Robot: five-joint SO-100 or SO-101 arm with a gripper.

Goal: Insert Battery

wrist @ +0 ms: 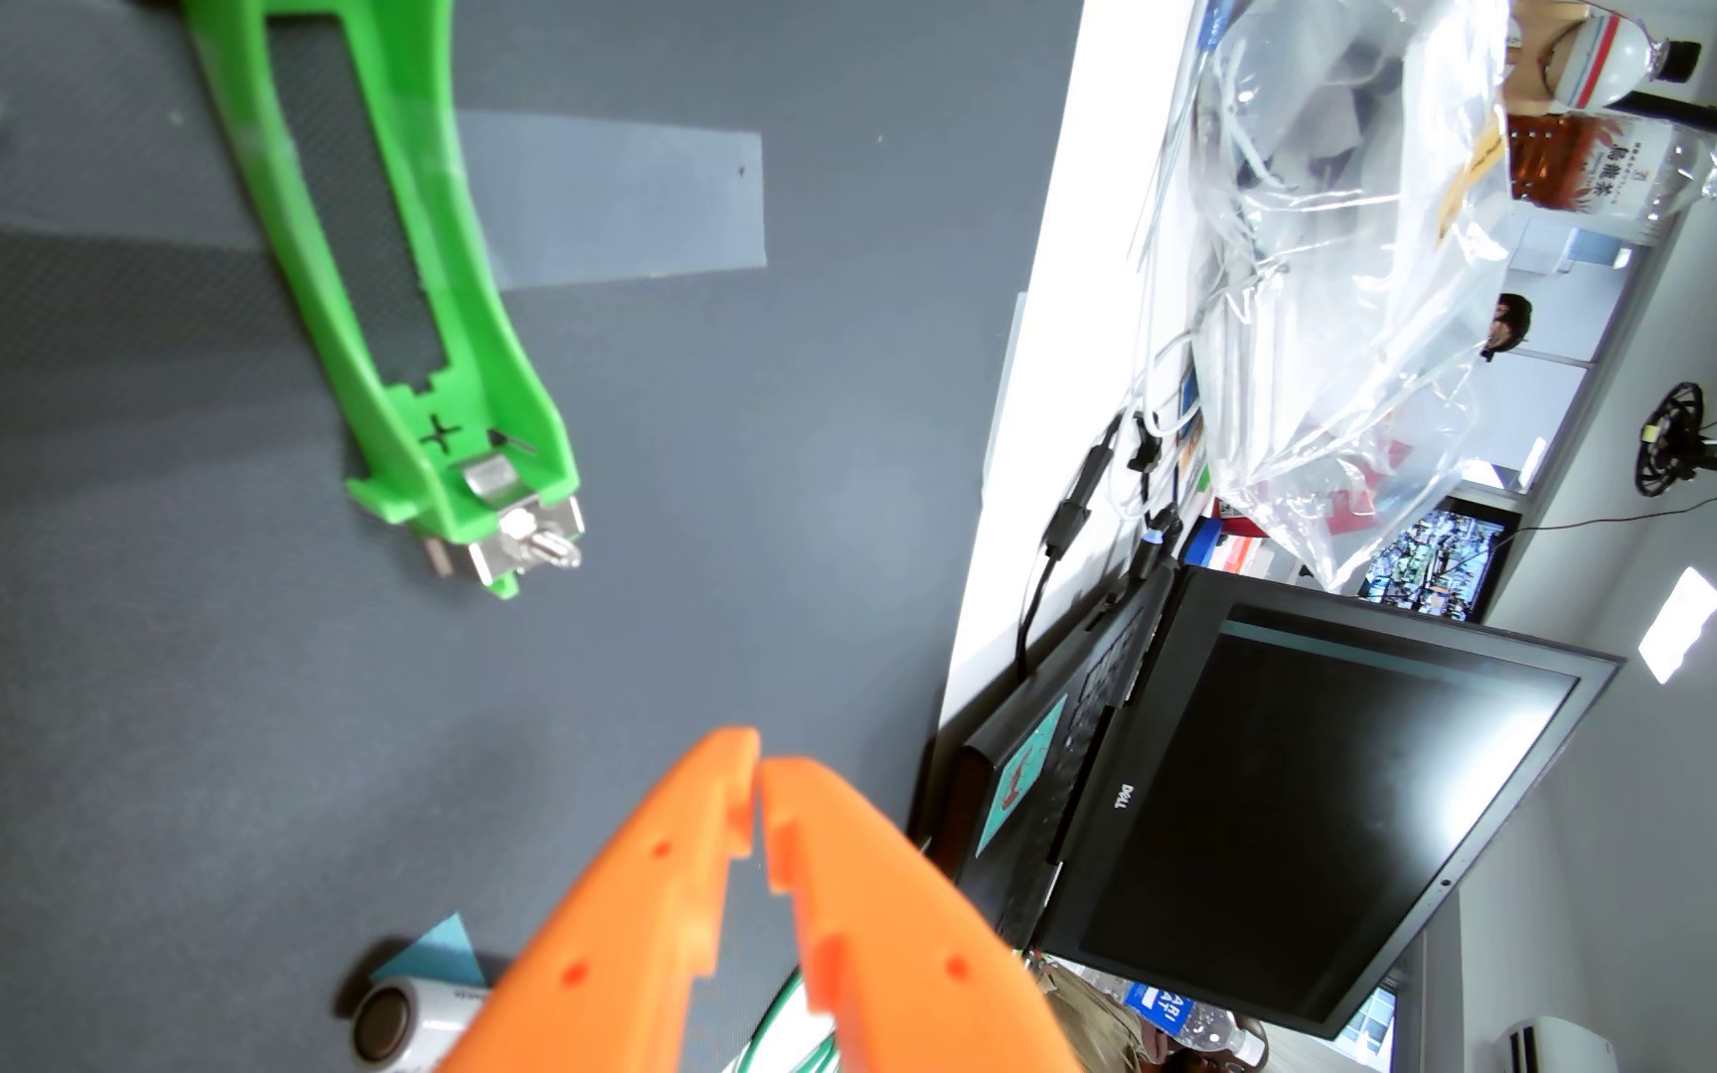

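between my orange fingers [731, 784] nothing is being held; my hand [759, 769] is hanging nearly closed over the counter [163, 671]. down-left of the fingertips the battery [416, 1016] is lying on its side, partly hidden behind a finger. far up-left the green holder [390, 279] is waiting, empty, its long axis running steeply up the wrist view.

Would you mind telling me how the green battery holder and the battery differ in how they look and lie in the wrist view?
The green battery holder is bright green plastic with a metal contact and a plus mark; the battery is a white cylinder with a dark end. The holder lies at upper left, cut off by the top edge, its slot empty; the battery sits at the bottom edge, partly hidden behind the orange hand. Both rest on the dark mat.
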